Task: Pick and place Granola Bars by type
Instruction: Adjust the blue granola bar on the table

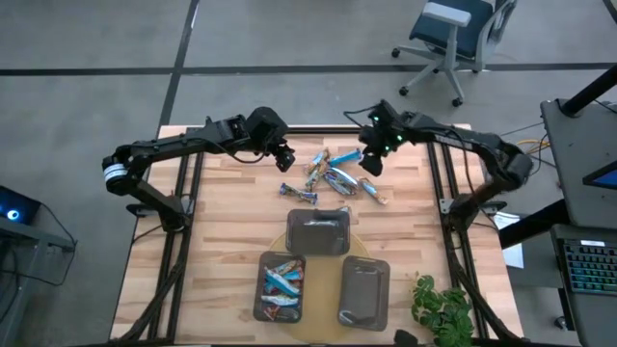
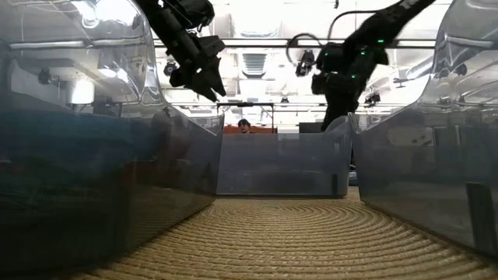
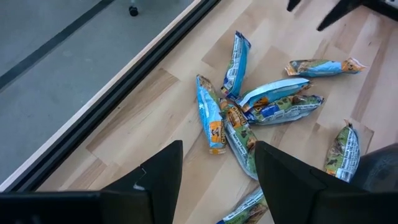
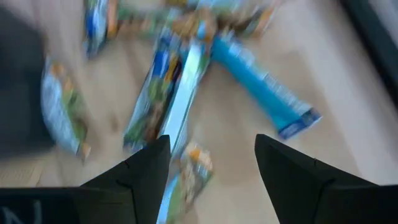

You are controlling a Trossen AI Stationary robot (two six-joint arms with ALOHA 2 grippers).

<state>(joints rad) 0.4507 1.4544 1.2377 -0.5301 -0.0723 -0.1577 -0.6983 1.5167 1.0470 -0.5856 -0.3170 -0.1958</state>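
The counter (image 1: pixel 222 241) is pale wood in jointed planks, framed by dark metal rails. Near its far edge lies a loose heap of Granola Bars (image 1: pixel 333 172) — slim, finger-shaped packets in glossy crinkled foil, mostly bright blue with tan and greenish print, crimped flat at both ends. They fan out like spokes, several overlapping, and one bar (image 1: pixel 299 192) lies a little apart on the near side of the heap. In the left wrist view the same heap (image 3: pixel 261 109) shows its wrinkled, shiny wrappers clearly.

Nearer the front stand three dark grey plastic trays, rectangular with rounded corners and a glossy, smooth finish. The front-left tray (image 1: pixel 262 289) holds several blue-wrapped bars (image 1: pixel 282 281); the middle tray (image 1: pixel 318 231) and the front-right tray (image 1: pixel 363 291) are set close by. A coiled rope mat shows under the trays in the low view. A leafy green plant (image 1: pixel 441 310) sits at the front right corner.

The left arm reaches in from the left with its elbow bent, and the left claw (image 1: pixel 282 159) hangs above the counter just left of the heap, fingers parted and holding nothing. The right arm stretches in from the right — the right claw (image 1: pixel 370 162) hovers over the heap's right end, fingers partly open, gripping nothing.
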